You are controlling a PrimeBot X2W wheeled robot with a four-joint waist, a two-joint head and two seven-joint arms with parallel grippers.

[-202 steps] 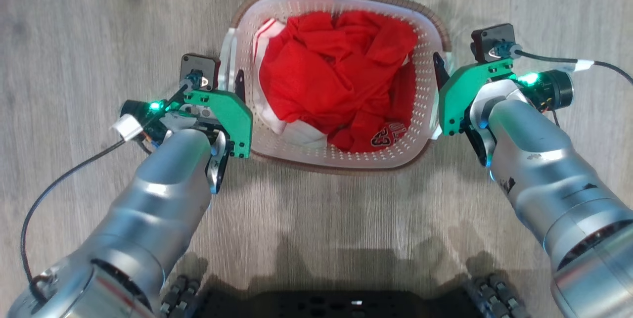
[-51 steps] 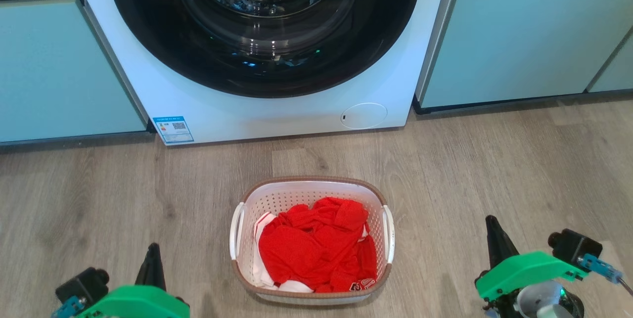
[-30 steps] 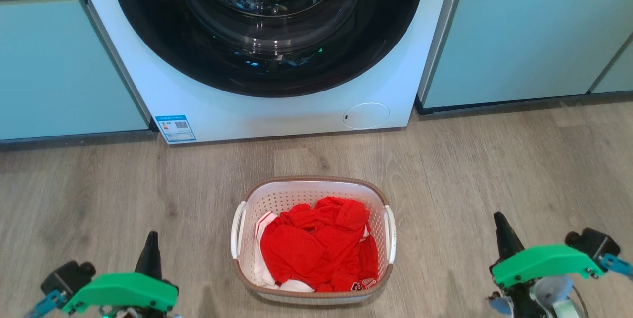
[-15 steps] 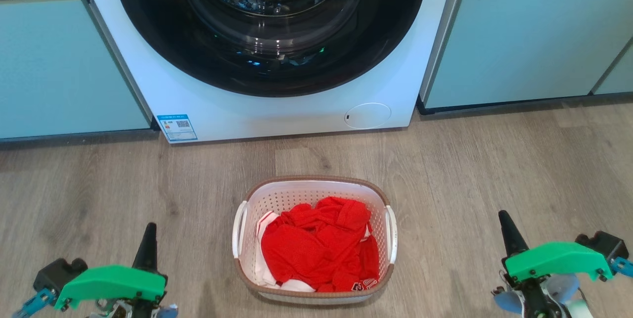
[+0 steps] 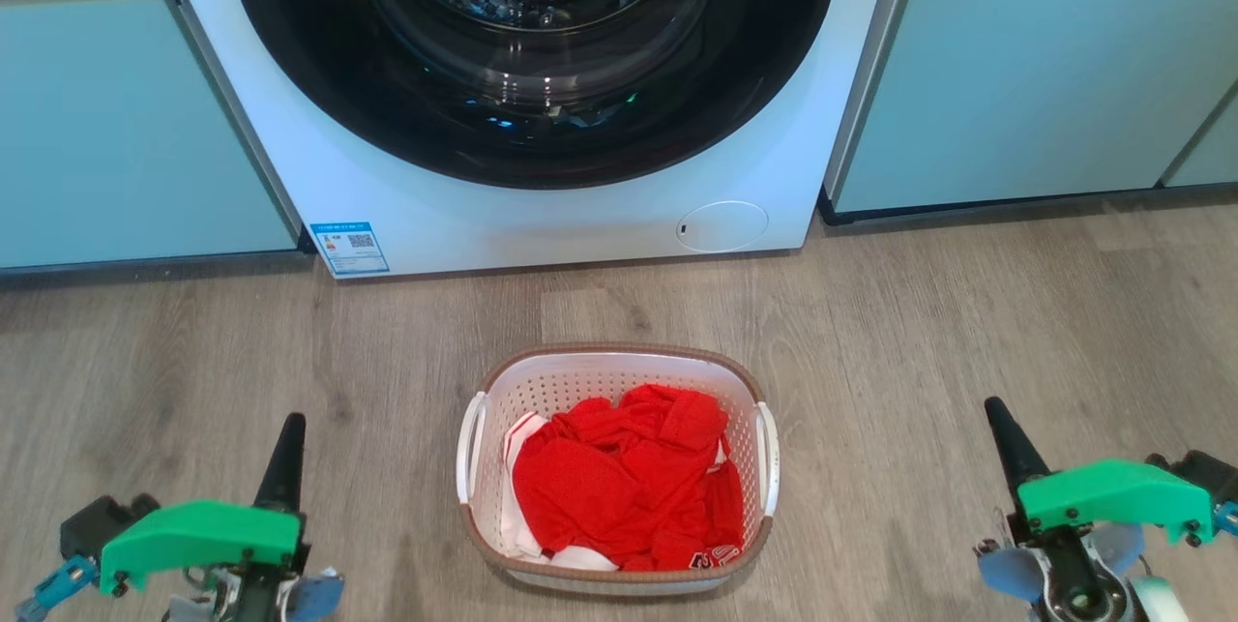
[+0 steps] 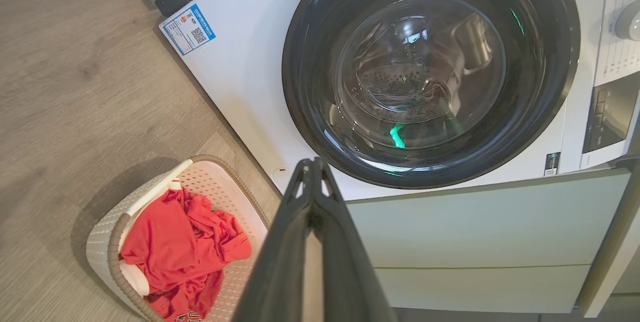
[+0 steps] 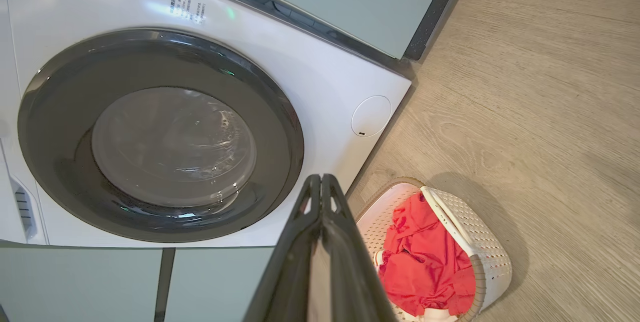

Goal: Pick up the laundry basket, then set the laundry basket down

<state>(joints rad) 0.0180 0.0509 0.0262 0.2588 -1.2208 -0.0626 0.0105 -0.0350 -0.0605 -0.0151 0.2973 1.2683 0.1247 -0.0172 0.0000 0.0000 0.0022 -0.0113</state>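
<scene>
Grey wood-look floor (image 5: 193, 361) runs up to a white front-loading washer (image 5: 580, 225) set between pale green cabinets (image 5: 1016, 71).

**Position of the work item**
- The laundry basket (image 5: 619, 351) stands upright on the floor, in front of the washer's lower edge and clear of it.
- It holds crumpled red garments (image 5: 619, 496), with some white fabric along the left inner wall.
- The left handle (image 5: 470, 448) and the right handle (image 5: 770, 458) are both unobstructed.

**Gripper state**
- Left gripper (image 5: 292, 424): fingers pressed together, holding nothing, well apart from the basket on its left side.
- Right gripper (image 5: 996, 409): fingers pressed together, holding nothing, well apart from the basket on its right side.
- Both wrist views confirm the fingers meet toward the tips.

**Task status (judgement)**
The basket rests on the floor and is released. Whether the lift is complete or not yet begun cannot be determined from this position alone.

**Hazards if a lift follows**
1. Fingers brought in closed cannot straddle a handle. They would push the basket, which is likely to slide on the smooth floor toward the washer.
2. Uneven arrival of the two arms would load one handle first and tilt the basket. The garments could then spill.
3. The white fabric near the left handle could be pinched with it, giving a weak grip.
4. Bending forward brings the fingertips close to the washer door glass, so contact is possible.
</scene>
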